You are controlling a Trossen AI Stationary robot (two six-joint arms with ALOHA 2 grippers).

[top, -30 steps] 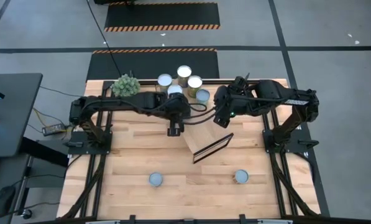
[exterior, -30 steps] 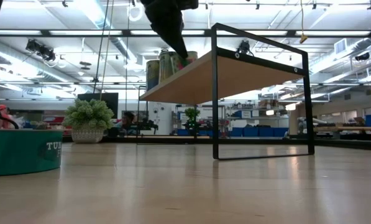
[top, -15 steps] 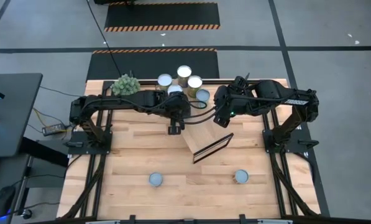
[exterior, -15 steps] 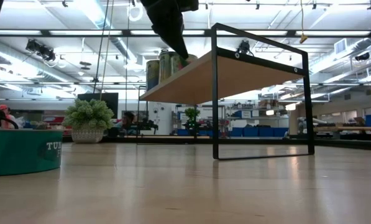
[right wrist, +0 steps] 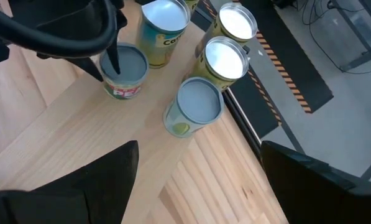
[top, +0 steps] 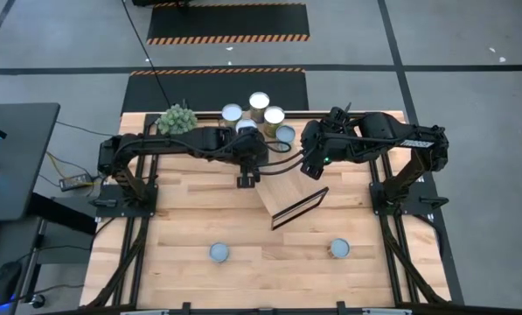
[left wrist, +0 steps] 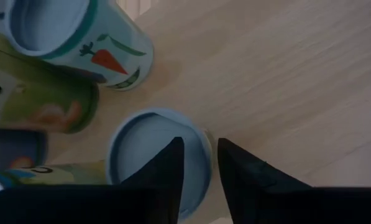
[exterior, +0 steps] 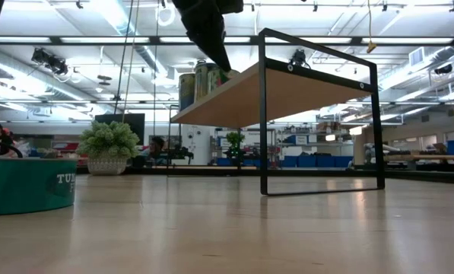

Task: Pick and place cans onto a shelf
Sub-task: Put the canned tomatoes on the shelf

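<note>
- Your left gripper (left wrist: 196, 163) is above the shelf's (top: 278, 188) far end, fingers (left wrist: 166, 165) close together with only a thin gap, hanging over the near rim of a grey-topped can (left wrist: 155, 152). They pinch nothing that you can see.
- That can (right wrist: 124, 71) stands upright on the shelf plank (right wrist: 61, 124), at the near edge of a cluster of six cans.
- Beside it in the left wrist view you have a can with a carrot picture (left wrist: 79, 37) and a green-sided can (left wrist: 45, 102).
- Your right gripper (right wrist: 194, 180) is to the right of the cluster, above the shelf, fingers spread wide and holding nothing.
- From above, the cluster (top: 259, 118) sits at the table's (top: 182, 219) far edge, just right of the plant ball (top: 177, 118).
- Two more cans stand well apart near the table's near edge, one left (top: 219, 253) and one right (top: 339, 249).
- The low view shows cans (exterior: 200, 84) up on the raised plank (exterior: 287, 91), with a teal can (exterior: 25, 185) close at the left.
</note>
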